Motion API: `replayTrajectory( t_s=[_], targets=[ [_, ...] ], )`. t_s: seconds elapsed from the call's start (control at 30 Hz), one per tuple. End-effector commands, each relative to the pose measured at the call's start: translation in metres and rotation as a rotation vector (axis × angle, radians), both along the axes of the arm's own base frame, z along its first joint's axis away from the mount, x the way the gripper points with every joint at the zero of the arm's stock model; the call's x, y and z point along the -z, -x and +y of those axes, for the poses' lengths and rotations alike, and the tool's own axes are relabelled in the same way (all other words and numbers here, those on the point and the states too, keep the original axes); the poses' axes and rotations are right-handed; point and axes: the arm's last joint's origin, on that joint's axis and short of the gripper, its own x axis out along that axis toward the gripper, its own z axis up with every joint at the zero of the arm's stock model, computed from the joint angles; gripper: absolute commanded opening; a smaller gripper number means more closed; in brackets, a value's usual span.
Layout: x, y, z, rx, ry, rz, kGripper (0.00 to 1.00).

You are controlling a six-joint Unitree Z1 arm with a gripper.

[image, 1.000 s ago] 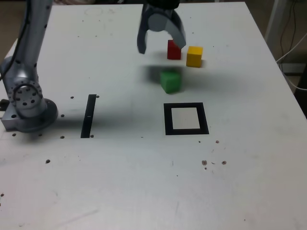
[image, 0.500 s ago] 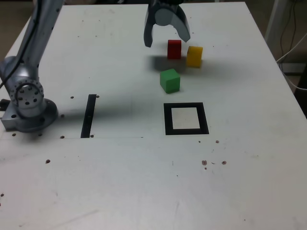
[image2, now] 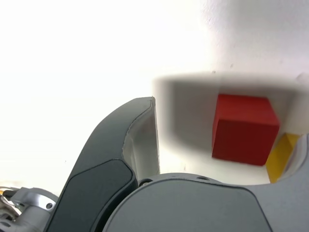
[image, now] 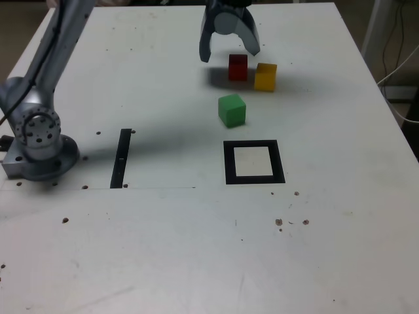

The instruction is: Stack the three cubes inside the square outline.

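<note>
Above the white table (image: 163,229), the gripper (image: 230,52) is wide open and holds nothing. Near it sits the red cube (image: 237,67), just beside the yellow cube (image: 266,77). The green cube (image: 232,110) sits by itself, between those two and the black square outline (image: 280,162). All three are on the table, outside the square.

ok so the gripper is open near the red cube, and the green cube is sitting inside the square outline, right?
Not quite: the green cube is outside the square outline, on bare table just beyond its border, as the exterior view shows. The gripper is indeed open near the red cube.
</note>
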Motion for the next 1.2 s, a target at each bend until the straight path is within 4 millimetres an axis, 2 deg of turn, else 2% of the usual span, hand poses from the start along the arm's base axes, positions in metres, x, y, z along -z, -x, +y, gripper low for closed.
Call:
replayTrajectory(
  t_s=[0.0, 0.2, 0.4, 0.63, 0.9, 1.17],
  targets=[
    [0.006, -0.001, 0.002, 0.000, 0.007, 0.012, 0.99],
    [0.018, -0.005, 0.006, 0.001, 0.016, 0.027, 0.99],
    [0.022, -0.008, 0.008, 0.003, 0.014, 0.030, 0.97],
    [0.023, -0.008, 0.008, 0.004, 0.018, 0.037, 0.89],
    [0.025, -0.009, 0.007, 0.001, 0.019, 0.042, 0.68],
    [0.020, -0.012, 0.002, 0.020, 0.005, 0.041, 0.35]
  ],
)
